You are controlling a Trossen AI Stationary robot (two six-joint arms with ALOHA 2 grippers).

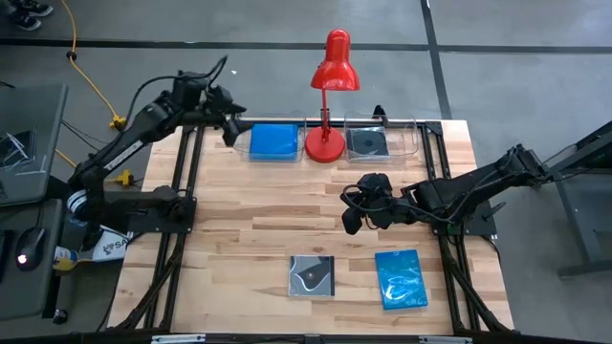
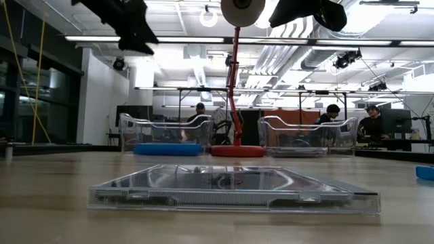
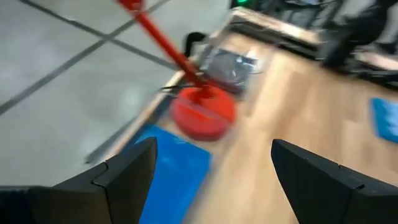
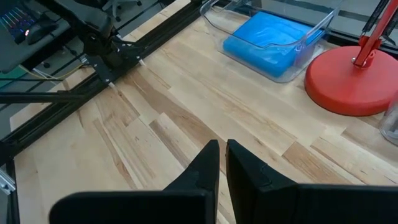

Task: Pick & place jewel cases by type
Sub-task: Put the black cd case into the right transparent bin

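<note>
A blue jewel case (image 1: pixel 273 141) lies in the left clear tray (image 1: pixel 251 126) at the table's far edge. A dark case (image 1: pixel 368 143) lies in the right clear tray (image 1: pixel 409 141). Near the front edge, flat on the wood, are a dark grey case with a white swirl (image 1: pixel 313 276) and a glossy blue patterned case (image 1: pixel 400 279). My left gripper (image 3: pixel 214 180) is open and hangs in the air just left of the blue tray (image 3: pixel 177 168), holding nothing. My right gripper (image 4: pixel 222 162) is shut and hovers over the table's middle (image 1: pixel 352 220), also with nothing in it.
A red desk lamp stands with its base (image 1: pixel 325 145) between the two trays, and its head (image 1: pixel 335 62) leans past the far edge. Black frame rails (image 1: pixel 182 191) run along both table sides. Bare wood lies between the trays and the front cases. People sit in the room behind.
</note>
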